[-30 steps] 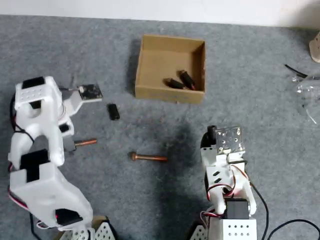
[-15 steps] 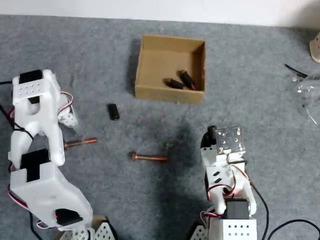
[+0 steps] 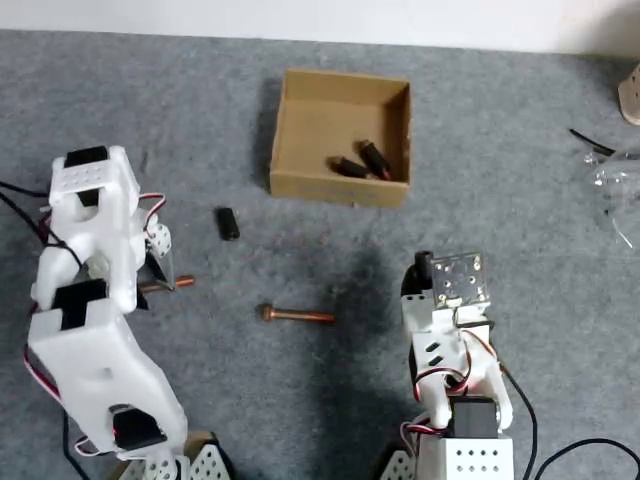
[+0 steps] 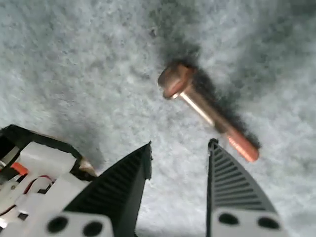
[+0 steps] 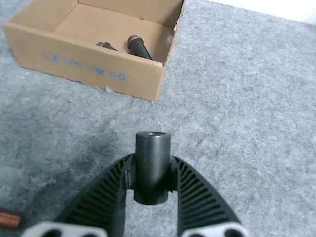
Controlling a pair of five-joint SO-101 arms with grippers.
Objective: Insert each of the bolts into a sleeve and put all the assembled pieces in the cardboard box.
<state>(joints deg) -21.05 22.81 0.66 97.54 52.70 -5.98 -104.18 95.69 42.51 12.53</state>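
This looks like a small robotics workbench, more lab or hobby room than home. A white plastic left arm [image 3: 90, 330] and right arm [image 3: 450, 375] stand side by side at the near edge of a table [image 3: 520, 250] covered in grey felt-like matting. Thin wires [image 3: 487, 352] (red, black and white) run bare along their joints. The props are workshop odds: a plain cardboard box [image 3: 335, 186], a copper-coloured bolt [image 3: 298, 315] and a black sleeve [image 3: 227, 223]. A loose black cable [image 3: 590, 143] and clear plastic bits [image 3: 612, 178] lie at the right edge, below a white wall [image 3: 300, 15].
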